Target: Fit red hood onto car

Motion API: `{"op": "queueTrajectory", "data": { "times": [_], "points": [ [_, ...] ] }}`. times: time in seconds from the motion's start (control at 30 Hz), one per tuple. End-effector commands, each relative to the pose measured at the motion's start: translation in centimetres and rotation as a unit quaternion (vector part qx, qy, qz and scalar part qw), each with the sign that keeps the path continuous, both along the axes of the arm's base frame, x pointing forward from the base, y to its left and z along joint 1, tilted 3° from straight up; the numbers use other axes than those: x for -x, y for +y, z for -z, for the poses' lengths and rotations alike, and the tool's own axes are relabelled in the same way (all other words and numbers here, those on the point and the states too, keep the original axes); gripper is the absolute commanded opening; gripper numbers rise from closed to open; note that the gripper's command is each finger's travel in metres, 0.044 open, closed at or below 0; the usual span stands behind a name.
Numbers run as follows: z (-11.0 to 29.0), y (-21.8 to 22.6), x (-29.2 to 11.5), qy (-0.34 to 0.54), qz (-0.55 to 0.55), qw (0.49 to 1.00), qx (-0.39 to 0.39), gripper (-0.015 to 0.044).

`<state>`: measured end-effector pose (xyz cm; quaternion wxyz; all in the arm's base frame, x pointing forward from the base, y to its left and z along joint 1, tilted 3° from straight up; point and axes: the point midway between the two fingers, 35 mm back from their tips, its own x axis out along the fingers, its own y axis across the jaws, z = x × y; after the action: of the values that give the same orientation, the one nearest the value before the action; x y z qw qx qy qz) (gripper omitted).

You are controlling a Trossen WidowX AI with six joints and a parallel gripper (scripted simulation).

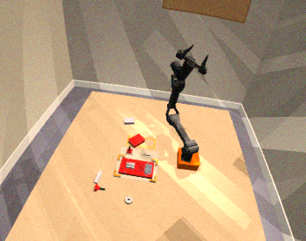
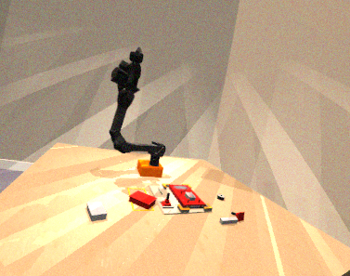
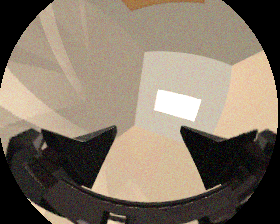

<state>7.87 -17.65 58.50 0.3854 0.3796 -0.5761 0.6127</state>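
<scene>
One red flat-roofed hood shell [image 1: 136, 139] lies on the table just beyond one red chassis in its jig [image 1: 136, 168]; I'd bring my black gripper [image 1: 193, 58] down over it squarely. Outside view: one arm, reared high, well apart from the hood [image 2: 142, 199]. Wrist view: two fingers spread wide, holding nothing.
</scene>
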Motion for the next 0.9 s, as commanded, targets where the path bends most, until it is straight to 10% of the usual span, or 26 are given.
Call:
{"op": "queueTrajectory", "data": {
  "times": [0.0, 0.87],
  "points": [
    [0.0, 0.1, 0.2, -0.001, 0.002, 1.000, 0.002, 0.0440],
    [-0.4, 22.7, 11.8, -0.116, 0.339, 0.896, 0.262, 0.0440]
  ]
}}
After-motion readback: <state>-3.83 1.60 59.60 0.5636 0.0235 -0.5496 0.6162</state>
